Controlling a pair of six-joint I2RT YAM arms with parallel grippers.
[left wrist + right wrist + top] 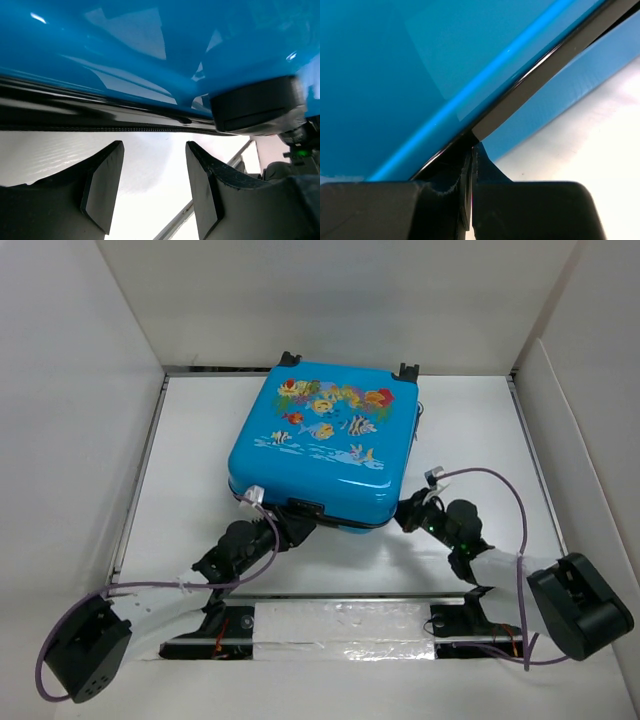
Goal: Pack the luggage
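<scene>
Luggage point(325, 445) lid down; zipping likely remains. Left gripper point(154, 182) fingers apart under near seam point(100, 125). Right gripper point(472, 170) pressed together at seam.

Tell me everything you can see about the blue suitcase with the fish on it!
The suitcase is bright blue, shiny and hard-looking, with colourful fish and coral printed on top. It lies flat on the white table, looking closed. Two dark wheels poke out at its far edge. A black zip band runs round its side, with a black block on the near edge. The right tool is pinched shut at that band; the left tool is open close beside it.
</scene>
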